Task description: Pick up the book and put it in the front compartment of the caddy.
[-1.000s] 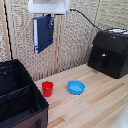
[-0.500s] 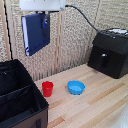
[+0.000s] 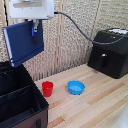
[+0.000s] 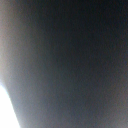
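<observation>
caddy (image 3: 20, 102): black, soft-sided, divided, nearest | red cup (image 3: 47, 88) and blue bowl (image 3: 76, 87): set on wooden table (image 3: 95, 105) | book (image 3: 22, 42): thin navy hardcover, held aloft above caddy, tilted, clamped by gripper (image 3: 34, 31) fingers | wrist view: dark blur

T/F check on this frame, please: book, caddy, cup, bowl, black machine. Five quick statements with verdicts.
1. The book hangs in the air from the gripper. True.
2. The book already sits inside the caddy. False: it is held above the caddy, clear of it.
3. The red cup stands upright on the table, next to the caddy. True.
4. The blue bowl is stacked on the red cup. False: it rests on the table beside the cup, toward the exterior view's right.
5. The black machine is on the exterior view's left. False: it is on that view's right, and the caddy is on the left.
</observation>
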Controlling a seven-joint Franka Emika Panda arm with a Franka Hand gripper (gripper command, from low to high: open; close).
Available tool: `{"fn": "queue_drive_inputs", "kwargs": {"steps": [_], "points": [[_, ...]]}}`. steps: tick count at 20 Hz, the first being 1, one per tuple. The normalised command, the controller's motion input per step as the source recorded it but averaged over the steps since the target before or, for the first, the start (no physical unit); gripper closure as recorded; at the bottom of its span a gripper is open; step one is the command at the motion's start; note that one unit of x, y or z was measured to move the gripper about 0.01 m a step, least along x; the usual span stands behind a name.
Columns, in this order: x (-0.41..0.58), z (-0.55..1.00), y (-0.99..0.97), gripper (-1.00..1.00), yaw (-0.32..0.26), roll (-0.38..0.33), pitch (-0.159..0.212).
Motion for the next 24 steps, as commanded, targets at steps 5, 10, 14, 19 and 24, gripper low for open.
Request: {"fn": "queue_drive_inputs", "kwargs": {"steps": [5, 10, 14, 19, 24], "points": [[-0.348, 0.0, 0.7, 1.0, -0.094, -0.05, 0.035], [-0.323, -0.06, 0.68, 1.0, -0.112, -0.055, 0.034], [-0.219, -0.32, 0.66, 1.0, -0.153, -0.052, 0.0], [-0.063, -0.4, 0.42, 1.0, -0.131, -0.009, -0.017], [-0.002, -0.33, 0.04, 1.0, -0.048, -0.009, -0.031]]}}
